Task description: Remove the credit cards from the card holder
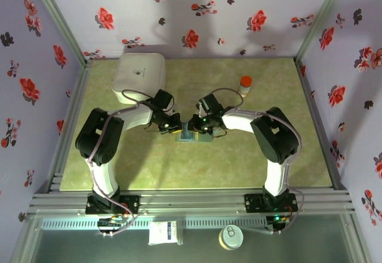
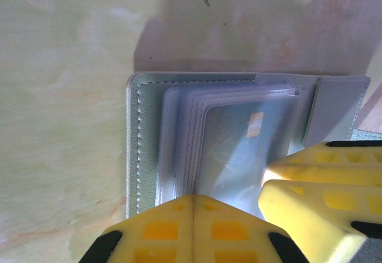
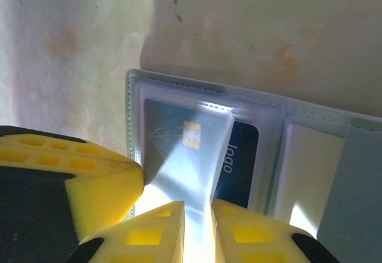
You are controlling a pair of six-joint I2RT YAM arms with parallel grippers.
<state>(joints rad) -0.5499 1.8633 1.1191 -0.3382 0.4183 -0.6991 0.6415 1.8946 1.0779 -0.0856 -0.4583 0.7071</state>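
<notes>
Stitched grey-blue card holder (image 2: 134, 138) open flat, left fingers (image 2: 155, 230) pressed together, right fingers (image 3: 149, 236) part open around its glossy clear sleeve (image 3: 194, 185).

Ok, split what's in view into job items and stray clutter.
Job: card holder, chip card in its sleeve, dark blue card beside it.
Clutter: white box, orange-capped bottle, can, paper packet.

top: card holder (image 1: 186, 135) mostly under left gripper (image 1: 175, 125) and right gripper (image 1: 196, 126), I can't resolve credit cards | left wrist: blue card (image 2: 233, 149) blurred behind sleeves (image 2: 179, 132) | right wrist: holder's right side cut off
</notes>
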